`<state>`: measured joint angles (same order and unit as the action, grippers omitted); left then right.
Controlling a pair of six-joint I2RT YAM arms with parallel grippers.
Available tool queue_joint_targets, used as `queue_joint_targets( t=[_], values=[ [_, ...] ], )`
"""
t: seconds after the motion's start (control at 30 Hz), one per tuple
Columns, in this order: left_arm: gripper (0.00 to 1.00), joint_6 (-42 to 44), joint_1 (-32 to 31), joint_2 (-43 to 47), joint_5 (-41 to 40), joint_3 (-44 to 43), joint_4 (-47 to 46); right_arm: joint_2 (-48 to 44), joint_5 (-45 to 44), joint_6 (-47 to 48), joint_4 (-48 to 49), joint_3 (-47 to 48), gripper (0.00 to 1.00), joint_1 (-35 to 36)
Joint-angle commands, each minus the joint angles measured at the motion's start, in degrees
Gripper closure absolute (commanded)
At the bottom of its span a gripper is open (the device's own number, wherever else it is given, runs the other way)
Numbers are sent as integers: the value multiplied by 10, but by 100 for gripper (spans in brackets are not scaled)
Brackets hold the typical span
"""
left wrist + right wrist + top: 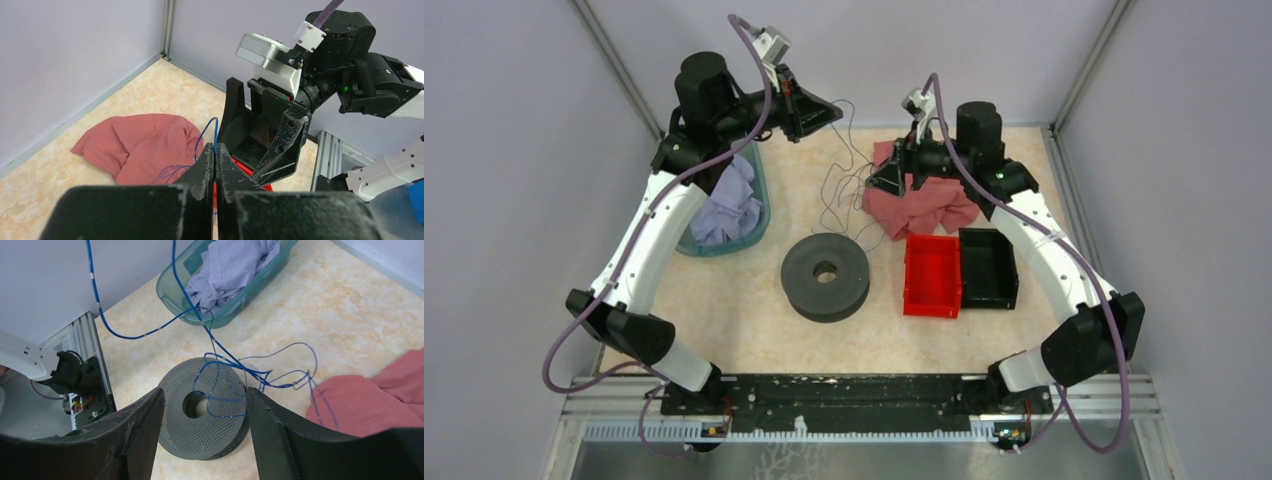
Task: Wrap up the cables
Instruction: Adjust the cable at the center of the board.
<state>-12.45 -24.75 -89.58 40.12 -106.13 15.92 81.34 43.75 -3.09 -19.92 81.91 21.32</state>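
The marbled beige table (744, 330) looked smooth and hard. Near its centre lay the spool (825, 275), a thick dark grey disc with a perforated face and a round hub hole. At 2 o'clock from it sat a crumpled, soft red cloth (924, 208). At 10 o'clock stood a teal plastic basket (759, 215) of limp lavender fabric (724, 205). At 3 o'clock were a red bin (932, 275) and a black bin (989, 268), both rigid and square.

The right gripper (203, 395) hovered above the cloth's edge with its jaws partly apart and nothing between them. The left gripper (215, 156), raised at 12 o'clock, was clamped tight on one strand.

The cables (225, 360), a hair-thin blue wire, trailed from that grip in loose springy curls to the table between spool and cloth. It was probably almost weightless, limp yet holding its kinks, slick and quick to snag or tangle. A firm fingertip pinch on a single straight run seemed safer than grabbing the knot of loops.
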Motion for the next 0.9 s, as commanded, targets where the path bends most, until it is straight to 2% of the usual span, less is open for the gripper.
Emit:
queue_joint_targets(
  t=[0.0,0.2,0.4,0.87],
  values=[
    [100,-17,-11,-4,-37,4,4,-26,25,4,21,2,40,3],
    [100,-31,-14,-6,-53,2,7,-31,19,-9,42,-29,44,7],
    [100,-47,-16,-6,-53,2,6,-27,17,-31,82,-67,45,26],
    [100,-105,-16,-12,-22,5,-9,7,55,-204,312,-148,49,33]
  ],
)
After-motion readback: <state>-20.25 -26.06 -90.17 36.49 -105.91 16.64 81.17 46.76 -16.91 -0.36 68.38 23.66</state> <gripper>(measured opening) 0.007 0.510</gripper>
